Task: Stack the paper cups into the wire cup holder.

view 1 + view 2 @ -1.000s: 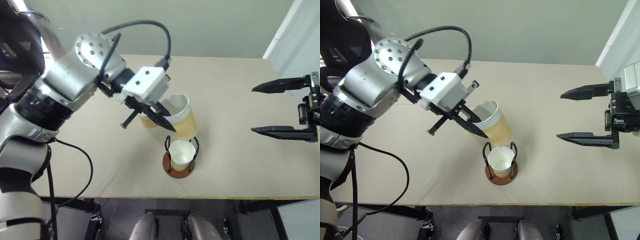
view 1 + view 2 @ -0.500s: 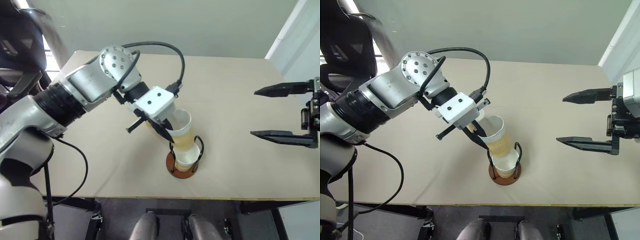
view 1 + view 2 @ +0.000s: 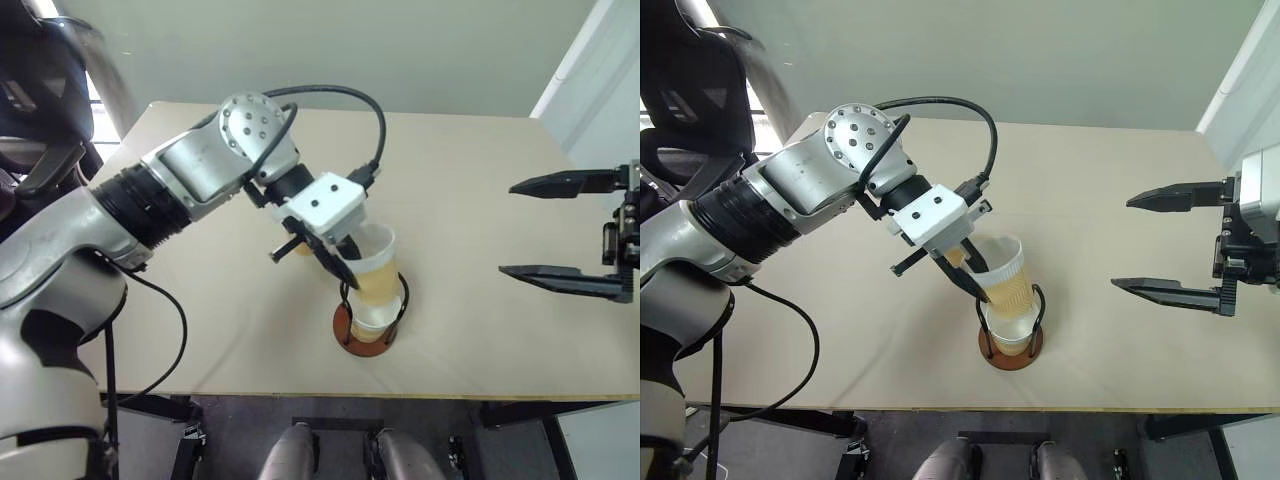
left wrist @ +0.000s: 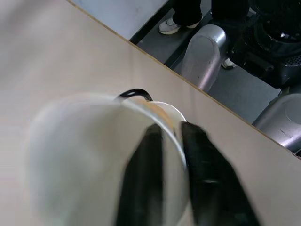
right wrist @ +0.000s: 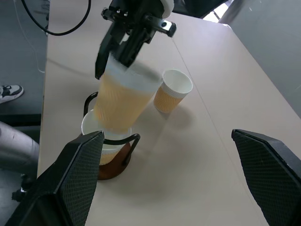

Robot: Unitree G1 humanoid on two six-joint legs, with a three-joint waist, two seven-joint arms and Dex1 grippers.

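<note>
The left gripper (image 3: 975, 283) is pinching the rim of the second paper cup (image 3: 1006, 283) at frame centre, nesting it tilted into the first cup (image 5: 107, 146) inside the wire cup holder (image 3: 1011, 342). The right gripper (image 3: 1175, 240) is hanging spread at the right edge. Next comes releasing, then fetching the third cup (image 5: 172, 90) behind the holder.

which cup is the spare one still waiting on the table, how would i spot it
Start at the tan table and find the wire cup holder near its front edge, where two cups are nesting. The loose cup stands upright just beyond it, alone on the bare tabletop, outside the wire and touched by no tool.
</note>
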